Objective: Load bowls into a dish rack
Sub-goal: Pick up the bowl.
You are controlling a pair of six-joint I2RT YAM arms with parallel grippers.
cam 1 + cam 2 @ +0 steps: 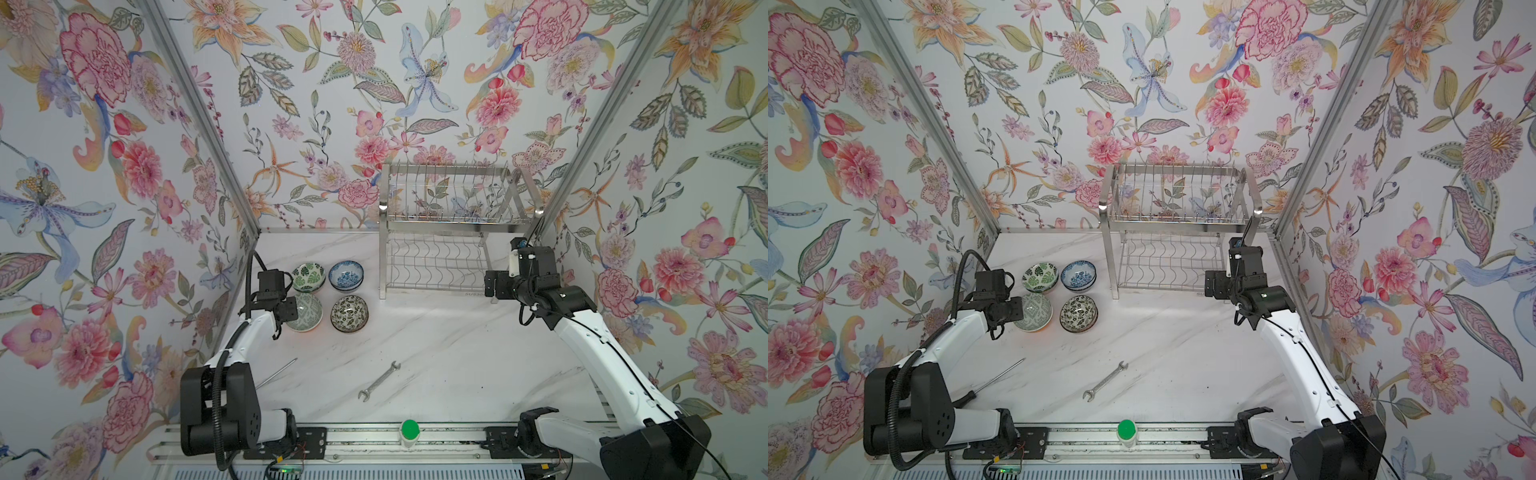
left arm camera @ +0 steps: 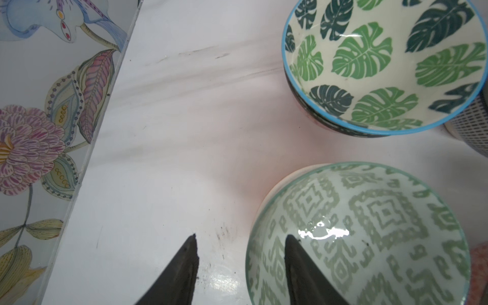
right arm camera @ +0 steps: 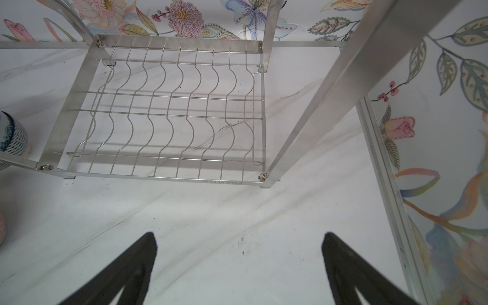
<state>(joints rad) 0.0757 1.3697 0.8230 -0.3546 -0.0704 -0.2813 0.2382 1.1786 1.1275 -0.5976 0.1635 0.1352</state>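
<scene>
A wrench (image 1: 379,381) lies on the marble tabletop (image 1: 436,332) well behind and between both jaw pairs, a screwdriver (image 1: 994,380) behind the left pair.

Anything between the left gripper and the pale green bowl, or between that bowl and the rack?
Nothing blocks the left gripper; it straddles the rim of the pale green bowl. Toward the dish rack stand the black floral bowl and blue bowl.

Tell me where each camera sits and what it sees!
Top views: high behind the robot, looking down on bowls, dish rack, left arm, right arm.
Left wrist: over the left hand, looking into the green-patterned bowl; fingers show.
Right wrist: behind the right hand, facing the dish rack; fingers show.
Shared: top views and left wrist see the leaf bowl.
</scene>
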